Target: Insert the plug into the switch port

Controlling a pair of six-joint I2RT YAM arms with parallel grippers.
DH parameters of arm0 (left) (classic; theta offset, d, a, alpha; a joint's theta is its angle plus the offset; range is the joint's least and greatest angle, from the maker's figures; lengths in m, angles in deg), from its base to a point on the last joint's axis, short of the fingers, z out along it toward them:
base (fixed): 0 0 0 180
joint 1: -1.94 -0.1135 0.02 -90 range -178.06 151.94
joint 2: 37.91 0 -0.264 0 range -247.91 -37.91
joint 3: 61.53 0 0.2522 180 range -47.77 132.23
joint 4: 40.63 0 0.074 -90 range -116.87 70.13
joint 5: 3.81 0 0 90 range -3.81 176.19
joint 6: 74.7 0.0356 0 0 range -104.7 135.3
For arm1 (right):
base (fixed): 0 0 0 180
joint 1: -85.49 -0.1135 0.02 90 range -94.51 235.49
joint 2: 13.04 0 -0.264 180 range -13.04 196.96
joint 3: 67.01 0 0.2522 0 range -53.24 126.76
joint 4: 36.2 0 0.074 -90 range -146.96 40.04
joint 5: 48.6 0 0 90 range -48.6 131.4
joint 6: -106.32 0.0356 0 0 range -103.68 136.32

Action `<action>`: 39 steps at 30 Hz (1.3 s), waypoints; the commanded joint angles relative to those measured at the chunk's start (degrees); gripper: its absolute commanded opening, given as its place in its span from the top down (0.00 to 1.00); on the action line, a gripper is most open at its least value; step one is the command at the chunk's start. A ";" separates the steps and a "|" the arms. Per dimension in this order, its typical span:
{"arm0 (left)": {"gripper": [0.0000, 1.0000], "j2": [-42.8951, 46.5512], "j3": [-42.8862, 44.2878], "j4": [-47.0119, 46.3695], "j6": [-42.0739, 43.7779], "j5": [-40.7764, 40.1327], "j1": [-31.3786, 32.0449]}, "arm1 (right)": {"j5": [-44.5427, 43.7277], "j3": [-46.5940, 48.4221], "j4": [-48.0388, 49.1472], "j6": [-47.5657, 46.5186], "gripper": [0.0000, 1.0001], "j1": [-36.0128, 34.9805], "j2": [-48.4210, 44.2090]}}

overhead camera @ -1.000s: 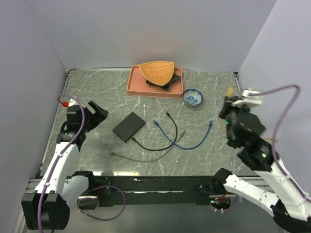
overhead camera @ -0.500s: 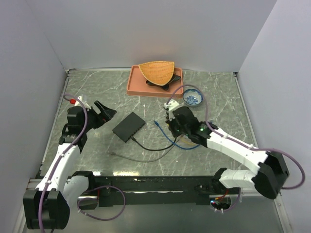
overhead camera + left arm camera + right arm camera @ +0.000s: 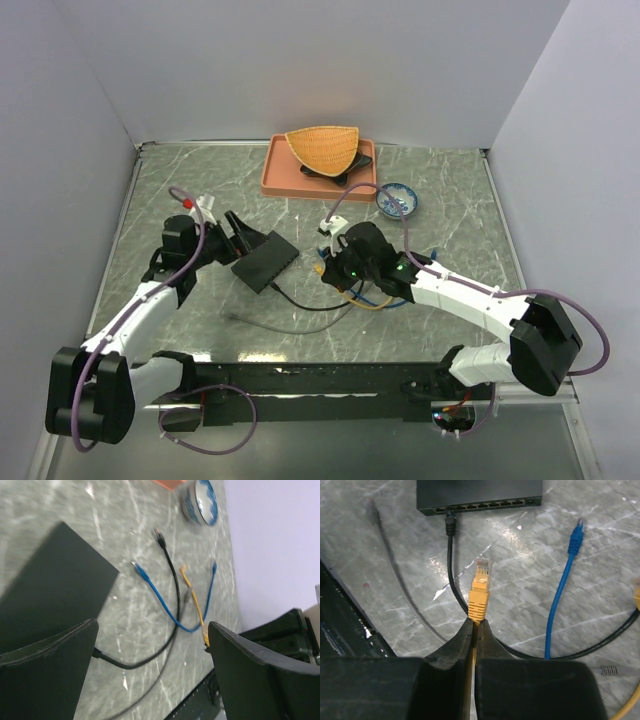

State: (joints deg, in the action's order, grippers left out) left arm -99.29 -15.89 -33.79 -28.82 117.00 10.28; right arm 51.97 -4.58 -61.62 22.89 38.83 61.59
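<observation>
The switch [image 3: 266,261] is a flat black box left of centre; its row of ports [image 3: 479,503] faces my right gripper, and a black cable [image 3: 450,526] sits in one port. My right gripper [image 3: 474,625] is shut on the cord just behind a yellow plug [image 3: 480,592]. The plug points at the port row, a short way off and above the table. From above, this gripper [image 3: 325,268] hovers just right of the switch. My left gripper [image 3: 245,235] stands open at the switch's far left corner. Its fingers [image 3: 50,670] are wide apart and the switch [image 3: 55,585] lies just ahead of them.
Loose blue [image 3: 568,570], grey [image 3: 390,555] and black [image 3: 172,580] cables lie on the marble table in front of the switch. A blue bowl [image 3: 398,200] stands behind the right arm. An orange tray [image 3: 285,180] with a wicker basket [image 3: 323,147] is at the back.
My right arm has swung in from the far right to just right of the switch, carrying the yellow plug. My left gripper has moved right, up to the switch.
</observation>
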 commanded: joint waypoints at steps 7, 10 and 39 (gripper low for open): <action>0.07 -5.67 7.31 -2.40 0.00 0.66 9.05 | -4.12 0.11 2.09 1.25 1.00 -1.68 -2.91; 0.09 -8.13 9.68 -0.03 -0.62 -1.18 11.34 | -14.38 0.99 -0.11 1.52 1.00 -4.84 -2.56; 0.28 -20.61 15.93 -5.82 -6.77 2.85 20.57 | -49.68 5.12 -1.70 -1.65 1.00 -20.85 2.54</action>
State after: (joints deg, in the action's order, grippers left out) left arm -118.55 -2.74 -34.18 -33.06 116.08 29.05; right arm 5.13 0.62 -66.62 21.75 18.51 66.90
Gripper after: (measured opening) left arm 0.755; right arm 0.031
